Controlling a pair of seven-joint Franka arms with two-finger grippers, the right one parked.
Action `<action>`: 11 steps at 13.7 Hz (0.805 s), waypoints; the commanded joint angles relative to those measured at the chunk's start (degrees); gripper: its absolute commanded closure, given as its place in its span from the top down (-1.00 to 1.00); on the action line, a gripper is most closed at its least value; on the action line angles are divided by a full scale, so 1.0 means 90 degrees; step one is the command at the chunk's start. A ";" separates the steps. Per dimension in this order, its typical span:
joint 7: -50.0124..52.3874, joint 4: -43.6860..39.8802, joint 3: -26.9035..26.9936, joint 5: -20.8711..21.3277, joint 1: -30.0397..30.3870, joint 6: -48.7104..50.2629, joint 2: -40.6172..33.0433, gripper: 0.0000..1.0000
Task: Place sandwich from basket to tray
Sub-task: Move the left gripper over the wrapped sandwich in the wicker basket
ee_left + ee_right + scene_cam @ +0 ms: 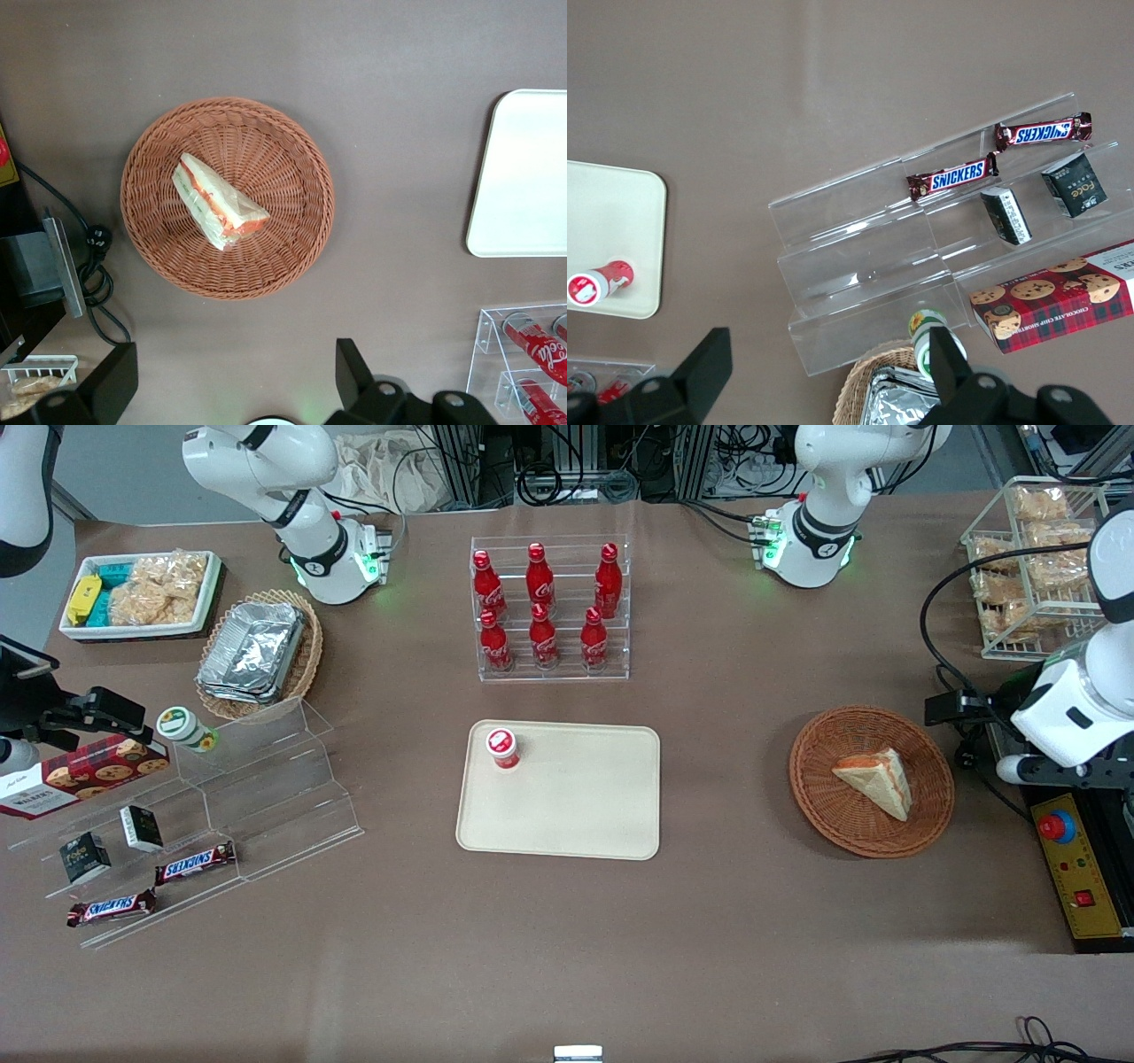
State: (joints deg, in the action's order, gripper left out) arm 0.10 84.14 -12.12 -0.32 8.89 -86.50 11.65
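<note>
Tan sandwich (218, 202) wedge — orange-edged — in basket (292, 142); tool (232, 382) open above.

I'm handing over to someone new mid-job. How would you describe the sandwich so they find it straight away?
Find the beige tray mid-table, then look toward the working arm's end for the round reddish-brown basket. The sandwich lies in it, alone: a pale triangular wedge with an orange-red filling edge. The gripper hovers above the basket, jaws open.

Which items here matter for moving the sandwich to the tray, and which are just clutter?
Job: sandwich in the basket; tray; gripper, open, high above the basket.

Clutter: red cup on the tray, cola bottles, chocolate bars, cookie box.
</note>
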 commanded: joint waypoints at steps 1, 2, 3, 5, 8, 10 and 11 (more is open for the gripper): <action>-0.0069 -0.0238 0.0018 0.0093 -0.0041 0.0256 0.0083 1.00; -0.0118 -0.0257 0.0028 0.0094 -0.0031 0.0246 0.0102 1.00; -0.0118 -0.0267 0.0047 0.0103 -0.0031 0.0246 0.0131 1.00; 0.0172 -0.0103 0.0057 0.0113 -0.0022 0.0314 0.0142 1.00; 0.1529 0.0502 0.0067 0.0172 0.0154 0.0043 0.0044 1.00; 0.1979 0.1223 0.0086 0.0182 0.0213 -0.0707 -0.0102 1.00; 0.2416 0.1643 0.0106 0.0182 0.0281 -0.1146 -0.0180 1.00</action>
State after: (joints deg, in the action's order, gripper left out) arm 16.23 91.68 -11.22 0.65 10.54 -90.97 12.52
